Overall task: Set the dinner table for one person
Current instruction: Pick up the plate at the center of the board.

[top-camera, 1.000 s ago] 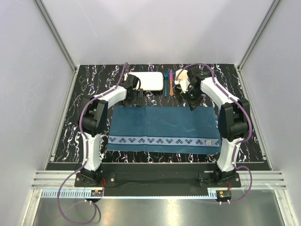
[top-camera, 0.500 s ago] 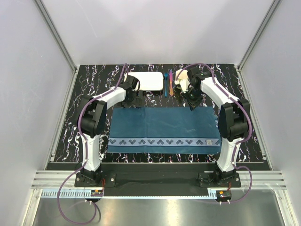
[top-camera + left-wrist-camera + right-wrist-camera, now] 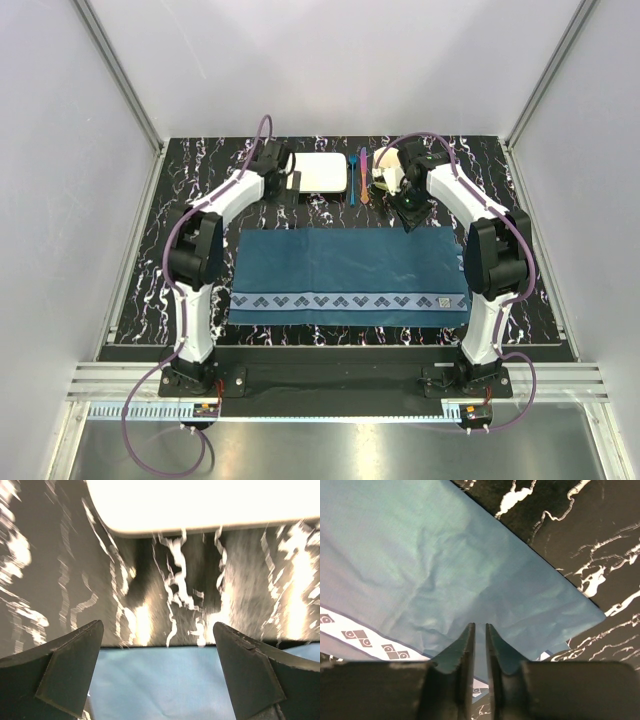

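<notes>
Topping one table (image 3: pixel 145 270): one placemat (image 3: pixel 350 270) (teal)

CAM SETUP | top ext: fixed, high, behind arm bases, looks down+fwd, far off, takes in whole dinner table (image 3: pixel 140 290) | L wrist: v. close, low, faces far side | R wrist: close, looks steeply down | shared: all 3 show placemat (image 3: pixel 340 265) edge + veined surface beside it; top ext & L wrist both show white plate (image 3: pixel 318 172)
</notes>
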